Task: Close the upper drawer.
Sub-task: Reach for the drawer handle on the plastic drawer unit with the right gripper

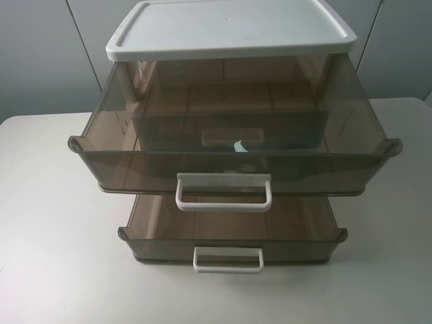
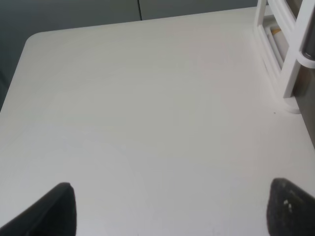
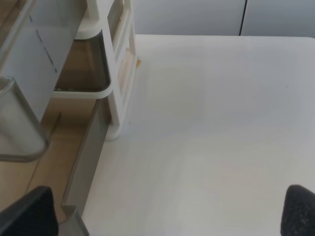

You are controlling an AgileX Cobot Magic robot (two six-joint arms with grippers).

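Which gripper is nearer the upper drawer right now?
Right, probably. The right gripper hangs open beside the pulled-out upper drawer, large in its wrist view. The left gripper, also open, is over the table, with only the cabinet frame at its view's edge.

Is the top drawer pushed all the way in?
No, the upper drawer sticks far out in front of the white lid.

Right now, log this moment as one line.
upper drawer: open | lowest drawer: open | left claw: open, empty | right claw: open, empty
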